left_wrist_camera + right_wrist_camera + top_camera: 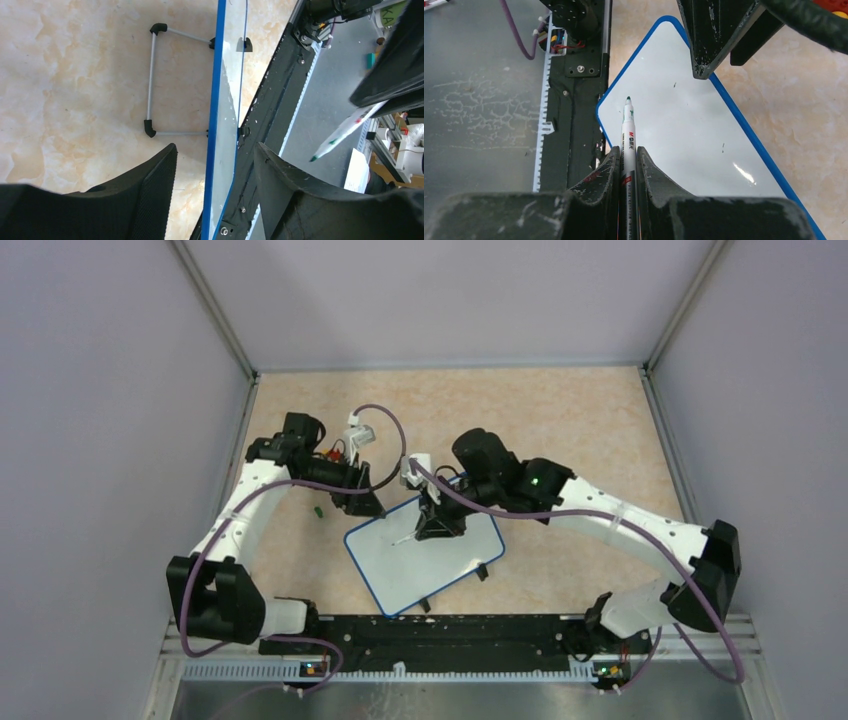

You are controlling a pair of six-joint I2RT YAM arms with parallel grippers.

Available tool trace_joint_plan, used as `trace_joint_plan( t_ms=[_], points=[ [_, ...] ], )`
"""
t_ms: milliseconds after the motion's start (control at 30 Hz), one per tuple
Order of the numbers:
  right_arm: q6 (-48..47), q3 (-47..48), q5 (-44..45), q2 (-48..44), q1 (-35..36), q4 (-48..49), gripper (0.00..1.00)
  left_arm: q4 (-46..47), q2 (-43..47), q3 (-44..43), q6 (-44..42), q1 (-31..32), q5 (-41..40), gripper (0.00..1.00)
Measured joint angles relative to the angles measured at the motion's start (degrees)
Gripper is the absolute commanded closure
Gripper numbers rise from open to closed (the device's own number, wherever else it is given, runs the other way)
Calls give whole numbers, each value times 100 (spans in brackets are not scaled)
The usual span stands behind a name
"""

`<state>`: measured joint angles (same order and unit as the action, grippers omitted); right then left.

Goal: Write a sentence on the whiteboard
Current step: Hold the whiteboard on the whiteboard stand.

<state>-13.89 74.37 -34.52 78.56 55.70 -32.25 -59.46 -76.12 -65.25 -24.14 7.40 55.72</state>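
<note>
Gripping a white marker pen [628, 130] with a green tip, the right gripper [628, 152] is clamped on its barrel. The tip is over the small blue-rimmed white whiteboard [400, 575], which lies askew mid-way along the near edge of the beige marbled table [560, 430]. The left gripper [215, 147] has its fingers apart, straddling the board's rim.

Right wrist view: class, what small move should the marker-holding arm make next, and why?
Probably lower the right gripper until the marker tip touches the whiteboard: its surface looks blank, and the uncapped tip seems to hover just above it.
</note>
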Motion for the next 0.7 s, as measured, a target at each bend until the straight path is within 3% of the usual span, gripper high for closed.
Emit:
trace_joint_plan(
  t_ms=[700],
  points=[
    [-2,402,2277,750,1327,439,100,144,-267,162,59,76,326,68]
  ],
)
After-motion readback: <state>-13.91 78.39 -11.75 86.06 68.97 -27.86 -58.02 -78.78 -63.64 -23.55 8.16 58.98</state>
